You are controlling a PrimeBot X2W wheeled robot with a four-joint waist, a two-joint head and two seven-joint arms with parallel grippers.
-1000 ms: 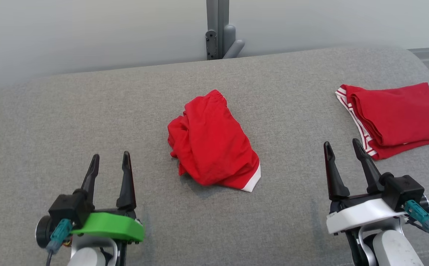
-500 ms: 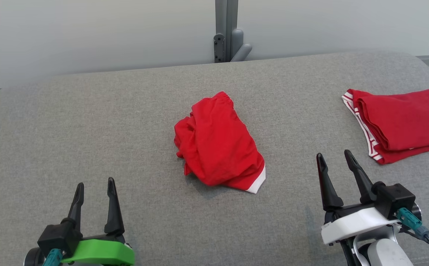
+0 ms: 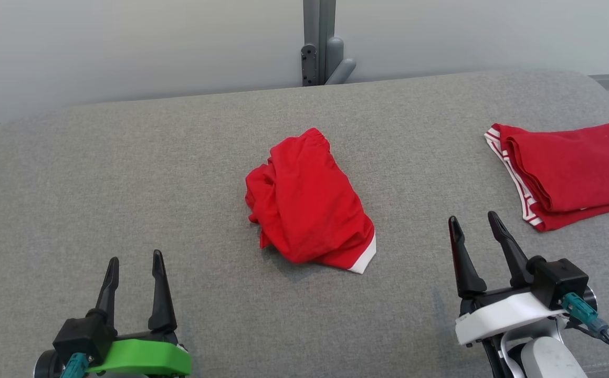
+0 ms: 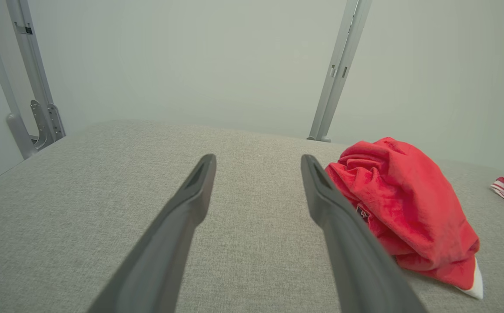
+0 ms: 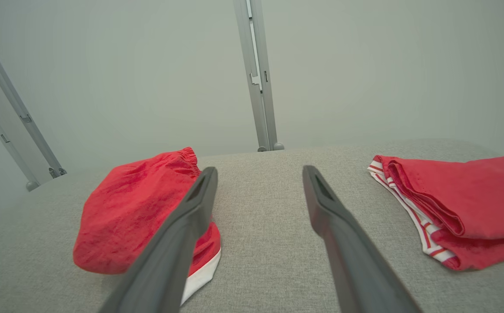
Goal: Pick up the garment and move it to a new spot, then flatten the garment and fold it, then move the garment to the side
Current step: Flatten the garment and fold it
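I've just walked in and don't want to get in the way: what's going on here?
A two-armed robot is set to fold clothing on a grey padded surface. A crumpled red garment with a white hem lies heaped in the middle, untouched. The left gripper and the right gripper hover open on the near side, one to each side of it, holding nothing. A second red garment, with striped trim, lies folded at the right. Nothing has been picked up yet.

head: high, downward | wrists: low, forward | shared: crumpled garment
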